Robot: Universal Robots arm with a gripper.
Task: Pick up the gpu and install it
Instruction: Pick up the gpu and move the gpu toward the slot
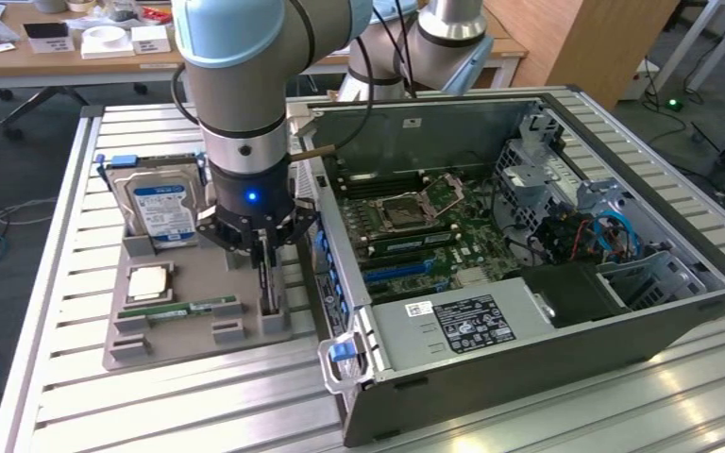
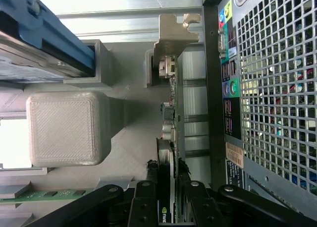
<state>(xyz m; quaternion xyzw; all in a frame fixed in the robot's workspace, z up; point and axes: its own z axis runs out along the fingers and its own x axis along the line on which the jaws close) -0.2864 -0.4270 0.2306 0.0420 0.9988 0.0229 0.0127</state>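
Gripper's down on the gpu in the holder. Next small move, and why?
Probably a short straight lift. The gripper seems to have its jaws closed on the gpu, which stands upright in the grey holder, close beside the PC case; moving sideways first could bind it.

Soft, even daylight is falling across the table [image 1: 665, 396] in the exterior view and is glaring off its metal slats near the computer case [image 1: 489, 359]. In the wrist view those slats are washing out to white, while my tool [image 2: 167, 170] and the gpu [image 2: 165, 212] it is pinching are sitting in dark shadow.
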